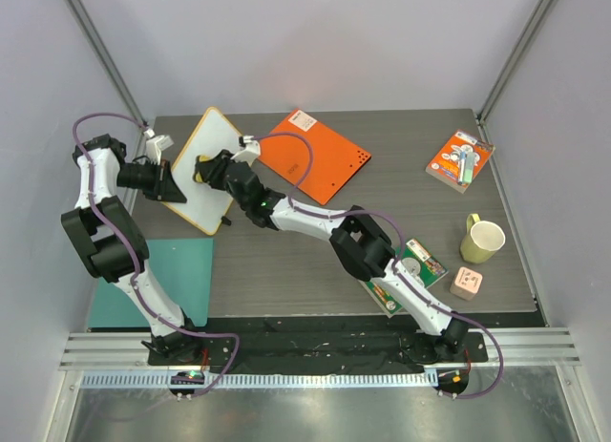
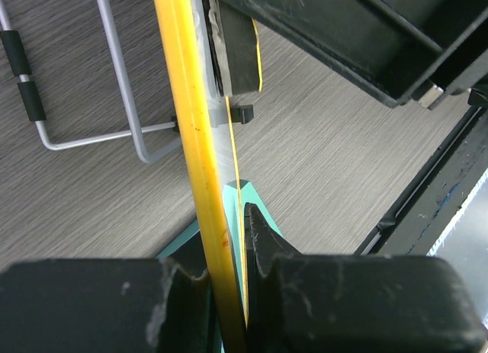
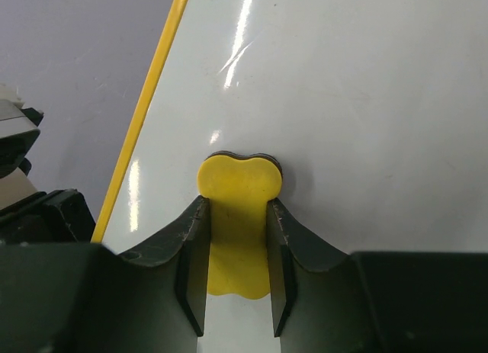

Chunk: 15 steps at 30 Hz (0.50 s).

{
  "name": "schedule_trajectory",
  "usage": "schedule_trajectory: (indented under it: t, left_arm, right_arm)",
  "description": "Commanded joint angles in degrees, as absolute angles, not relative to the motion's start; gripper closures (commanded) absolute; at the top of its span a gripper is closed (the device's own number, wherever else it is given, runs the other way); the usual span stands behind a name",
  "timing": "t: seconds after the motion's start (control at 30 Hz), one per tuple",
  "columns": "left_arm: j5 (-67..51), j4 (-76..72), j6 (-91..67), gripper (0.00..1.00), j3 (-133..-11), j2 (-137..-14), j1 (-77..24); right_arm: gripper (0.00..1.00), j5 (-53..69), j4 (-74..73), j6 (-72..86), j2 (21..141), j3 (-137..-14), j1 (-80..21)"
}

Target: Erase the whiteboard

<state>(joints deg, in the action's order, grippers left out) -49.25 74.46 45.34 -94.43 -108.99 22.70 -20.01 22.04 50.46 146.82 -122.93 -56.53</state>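
From above, the whiteboard (image 1: 218, 136) stands tilted at the far left of the table (image 1: 286, 261), between the two grippers. The left gripper (image 1: 170, 179) is at its left edge and the right gripper (image 1: 206, 167) is on its face. We count one whiteboard, one orange board (image 1: 320, 156), one teal sheet (image 1: 172, 270), one cup (image 1: 483, 240), one pink cube (image 1: 467, 283) and two packs: an orange pack (image 1: 460, 159) at the far right and a green pack (image 1: 420, 265) partly under the right arm.

In the left wrist view, the claw is pressed together on the yellow rim (image 2: 194, 139) of the board. One wire stand (image 2: 114, 101) shows beside it.

In the right wrist view, the claw pinches one yellow eraser (image 3: 238, 216), which lies flat against the white surface. We see no pen marks here.

We judge that the wiping step is in hand. The next move calls for sliding the eraser with even pressure while the left claw steadies the board. We cannot tell how much ink remains.
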Motion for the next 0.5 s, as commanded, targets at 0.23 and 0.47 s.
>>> schedule_trajectory:
  t: [0.23, 0.47]
  left_arm:
    - [-51.59, 85.78, 59.15, 1.00, -91.06, -108.72, 17.40]
    - [-52.56, 86.40, 59.59, 1.00, -91.49, -108.02, 17.40]
  right_arm:
    - [0.99, -12.12, 19.08, 50.27, 145.37, -116.82, -61.35]
    - [0.99, -18.19, 8.89, 56.24, 144.41, -109.36, -58.37]
